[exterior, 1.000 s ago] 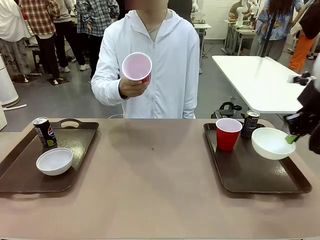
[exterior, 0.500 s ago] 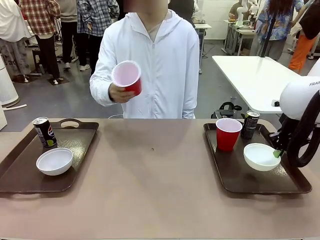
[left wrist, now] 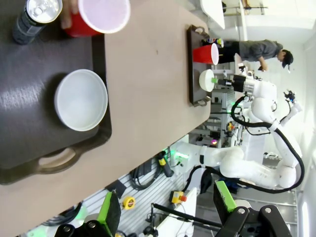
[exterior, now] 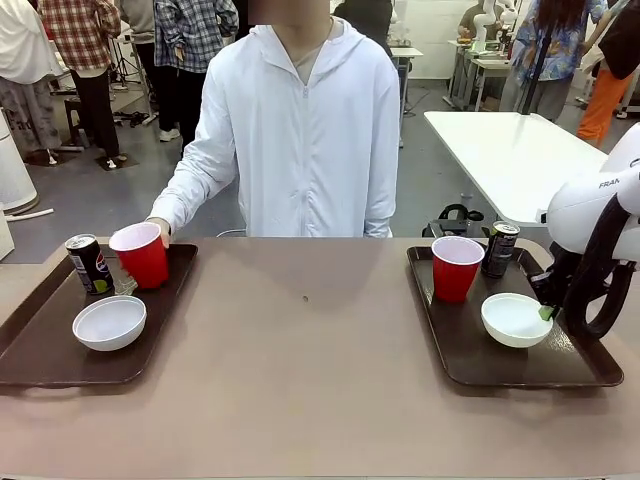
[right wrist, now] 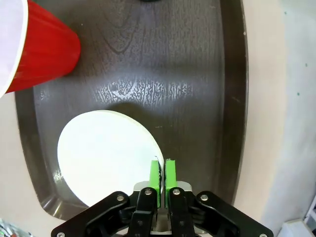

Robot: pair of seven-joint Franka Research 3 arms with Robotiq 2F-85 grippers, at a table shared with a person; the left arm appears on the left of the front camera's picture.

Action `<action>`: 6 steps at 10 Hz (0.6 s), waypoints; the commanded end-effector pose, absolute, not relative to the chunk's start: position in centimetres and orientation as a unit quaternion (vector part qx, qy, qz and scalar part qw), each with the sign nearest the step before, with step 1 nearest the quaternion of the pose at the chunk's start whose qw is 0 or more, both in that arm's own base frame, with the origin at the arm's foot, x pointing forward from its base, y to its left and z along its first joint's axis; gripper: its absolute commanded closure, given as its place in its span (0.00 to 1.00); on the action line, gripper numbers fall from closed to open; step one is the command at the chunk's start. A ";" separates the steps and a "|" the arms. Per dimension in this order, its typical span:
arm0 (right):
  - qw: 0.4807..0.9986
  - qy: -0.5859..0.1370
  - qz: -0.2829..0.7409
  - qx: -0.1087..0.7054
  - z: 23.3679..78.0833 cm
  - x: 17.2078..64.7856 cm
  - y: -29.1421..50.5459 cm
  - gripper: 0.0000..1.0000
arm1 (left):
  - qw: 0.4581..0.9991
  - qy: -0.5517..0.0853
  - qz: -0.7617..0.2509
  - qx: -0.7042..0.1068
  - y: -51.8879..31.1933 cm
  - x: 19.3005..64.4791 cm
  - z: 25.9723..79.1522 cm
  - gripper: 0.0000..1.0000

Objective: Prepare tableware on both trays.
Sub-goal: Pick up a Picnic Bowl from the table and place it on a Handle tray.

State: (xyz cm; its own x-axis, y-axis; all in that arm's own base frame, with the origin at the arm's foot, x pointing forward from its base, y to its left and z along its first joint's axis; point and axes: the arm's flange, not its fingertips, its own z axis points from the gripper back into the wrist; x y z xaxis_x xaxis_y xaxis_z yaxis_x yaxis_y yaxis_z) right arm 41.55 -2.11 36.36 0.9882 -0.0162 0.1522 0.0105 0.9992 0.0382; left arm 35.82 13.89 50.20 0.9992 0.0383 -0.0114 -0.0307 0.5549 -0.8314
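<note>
Beige table, two trays

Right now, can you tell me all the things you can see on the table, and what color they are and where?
trays: two, dark brown, left tray and right tray at the table's two ends.
red cups: two, white inside; one at the left tray's far edge in the person's hand, one on the right tray.
white bowls: two; one on the left tray, one on the right tray.
black cans: two; one on the left tray, one on the right tray.
person's hand: holding the left cup.
right gripper: green fingers pinching the right bowl's rim.
left gripper: fingers apart, high above the left tray.
</note>
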 end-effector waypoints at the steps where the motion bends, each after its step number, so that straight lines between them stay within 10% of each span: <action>1: 0.996 -0.089 0.001 0.029 36.8 37.5 -1.4 0.32 | 0.877 -0.008 0.013 -0.480 14.0 35.9 50.5 0.00; 2: 0.996 -0.086 0.005 0.033 38.0 36.8 -1.1 0.00 | 0.877 -0.008 0.013 -0.480 14.0 35.9 50.5 0.00; 3: 0.997 -0.068 0.018 0.031 39.9 35.7 -0.9 0.12 | 0.877 -0.008 0.013 -0.480 14.0 35.9 50.5 0.00; 6: 0.998 -0.020 0.042 0.035 44.5 33.2 -0.6 0.00 | 0.877 -0.008 0.013 -0.480 14.0 35.9 50.5 0.00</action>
